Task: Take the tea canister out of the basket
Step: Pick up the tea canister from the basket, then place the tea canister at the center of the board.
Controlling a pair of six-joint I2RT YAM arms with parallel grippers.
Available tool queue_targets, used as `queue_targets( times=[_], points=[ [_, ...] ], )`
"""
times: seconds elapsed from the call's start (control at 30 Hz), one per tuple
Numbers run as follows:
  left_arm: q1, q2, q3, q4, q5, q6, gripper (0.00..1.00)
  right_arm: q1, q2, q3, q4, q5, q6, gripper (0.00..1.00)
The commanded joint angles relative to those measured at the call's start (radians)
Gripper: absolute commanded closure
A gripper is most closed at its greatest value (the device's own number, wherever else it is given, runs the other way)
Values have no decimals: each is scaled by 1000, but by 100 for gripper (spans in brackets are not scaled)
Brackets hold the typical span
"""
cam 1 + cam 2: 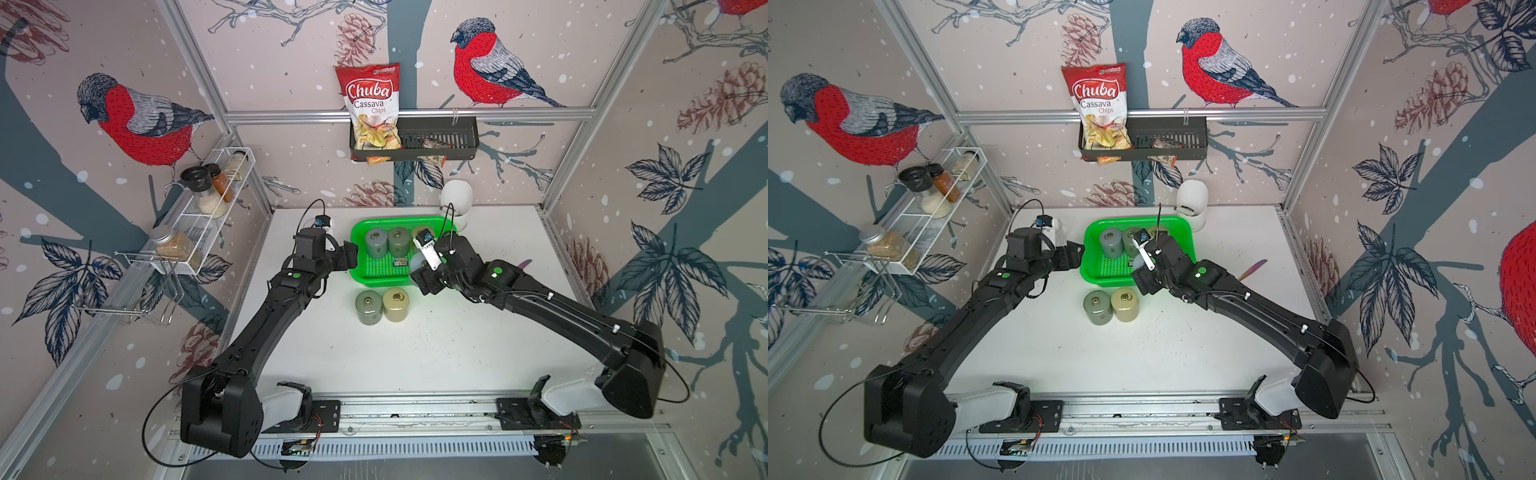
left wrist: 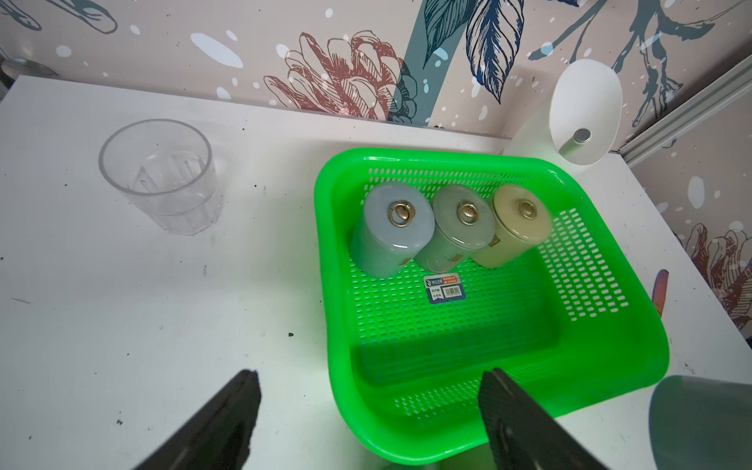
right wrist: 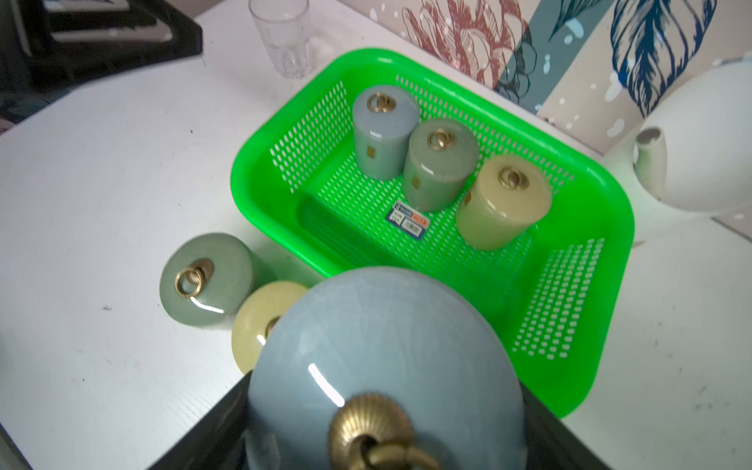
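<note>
The bright green basket [image 1: 360, 275] [image 2: 325, 244] [image 3: 240, 179] stands at the back middle of the table. Three tea canisters stand in a row inside it: blue-grey [image 2: 390, 228], grey-green [image 2: 455, 228] and beige [image 2: 512, 228]. My right gripper [image 1: 420, 275] [image 3: 382, 411] is shut on a fourth, blue-grey tea canister [image 3: 386, 337] [image 1: 417, 263], held above the basket's near right corner. Its lid fills the lower middle of the right wrist view. My left gripper [image 1: 352, 255] [image 2: 374, 411] is open beside the basket's left rim, holding nothing.
Two more canisters, grey-green [image 1: 368, 306] and beige [image 1: 395, 304], stand on the table in front of the basket. A clear glass [image 2: 158, 175] sits back left, a white egg-shaped container [image 1: 456, 199] back right, a pinkish utensil [image 1: 525, 264] to the right. Racks hang on the walls.
</note>
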Motion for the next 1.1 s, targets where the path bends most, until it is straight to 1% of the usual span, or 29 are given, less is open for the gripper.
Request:
queue_targets(
  times=[0.0,0.23,0.33,0.53,0.93,1.07],
  points=[
    [-3,1,-9,22,38,-12,10,3,-52,-104,126,18,67,100],
    [-5,-10,-28,46,53,-15,9,-12,-46,-261,253,14,112,100],
    [-5,-17,-35,47,54,-14,9,-24,-34,-298,309,22,124,100],
    [-5,-32,-50,49,46,-13,8,-31,7,-332,378,15,130,100],
    [-5,-33,-49,52,48,-14,7,-25,99,-352,427,-10,149,100],
    [-5,-33,-48,50,45,-15,7,-10,123,-351,437,2,150,100]
  ],
)
